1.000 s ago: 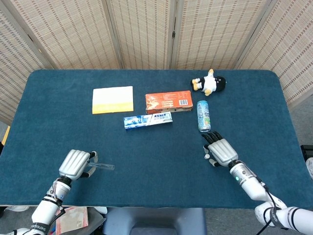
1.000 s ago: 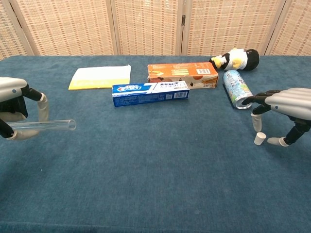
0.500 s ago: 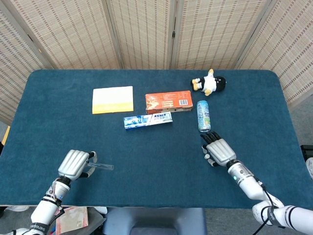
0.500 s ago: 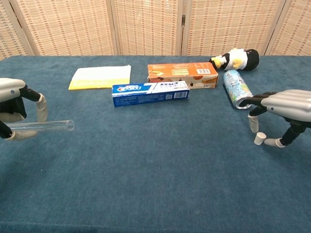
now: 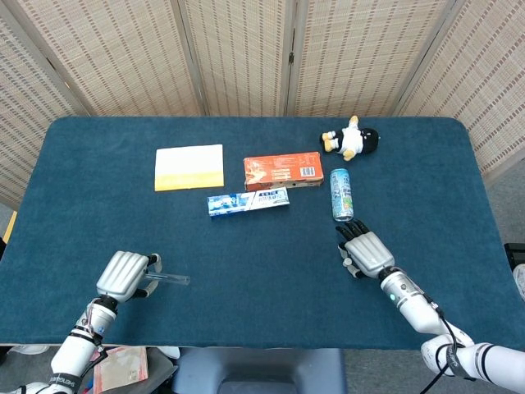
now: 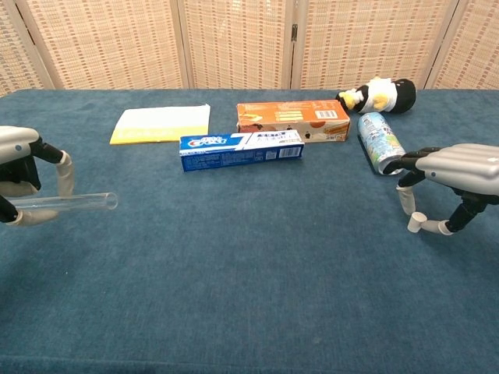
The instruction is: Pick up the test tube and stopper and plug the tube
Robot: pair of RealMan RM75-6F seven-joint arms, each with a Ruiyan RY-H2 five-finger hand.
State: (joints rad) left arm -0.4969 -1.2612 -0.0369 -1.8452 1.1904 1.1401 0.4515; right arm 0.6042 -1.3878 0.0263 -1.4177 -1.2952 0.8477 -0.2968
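My left hand (image 6: 23, 175) holds a clear test tube (image 6: 66, 202) level above the cloth, its open end pointing right; the head view shows this left hand (image 5: 123, 275) and the tube (image 5: 171, 279) near the table's front left. My right hand (image 6: 456, 175) arches over a small white stopper (image 6: 417, 223). A fingertip and the thumb pinch the stopper, which is tilted and still touches the cloth. In the head view the stopper shows at the right hand's fingertips.
A drink can (image 6: 379, 142) lies just behind the right hand. Further back lie a toothpaste box (image 6: 240, 149), an orange box (image 6: 292, 121), a yellow pad (image 6: 161, 124) and a penguin plush (image 6: 380, 94). The table (image 6: 249, 280) is covered in blue cloth.
The right hand's thumb and finger closed in on the stopper, which stayed as it was. The left hand and tube drifted slightly left.
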